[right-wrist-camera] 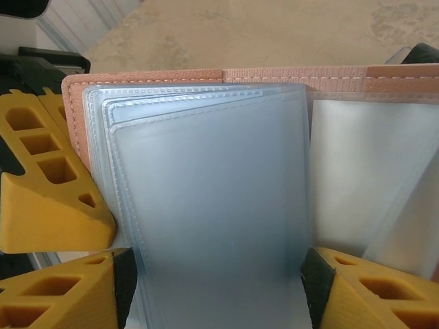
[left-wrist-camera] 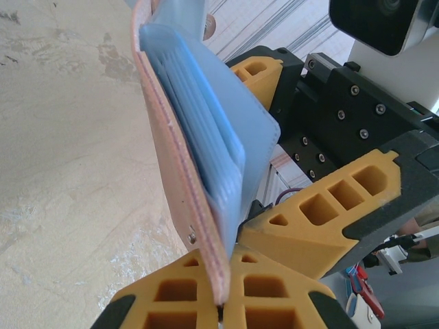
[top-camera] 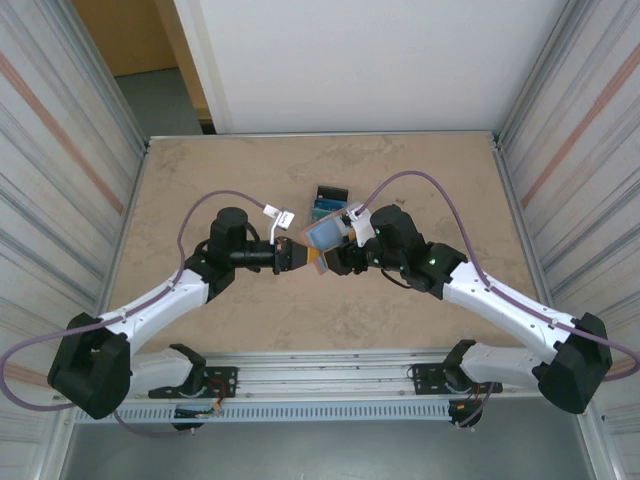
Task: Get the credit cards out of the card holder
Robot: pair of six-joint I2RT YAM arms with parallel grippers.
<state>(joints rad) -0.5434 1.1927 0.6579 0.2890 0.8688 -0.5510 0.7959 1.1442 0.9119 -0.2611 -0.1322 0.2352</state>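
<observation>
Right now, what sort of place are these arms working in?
Probably a lab robot test cell: a marbled tabletop boxed in by ribbed side walls, with a white panel behind and an aluminium rail along the near edge.

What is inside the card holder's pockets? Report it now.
The card holder is held open; its stacked frosted pockets look evenly blue-grey, no card edge poking out. The overlapping layers hide what lies deeper, and the pockets' lower ends run out of frame.
</observation>
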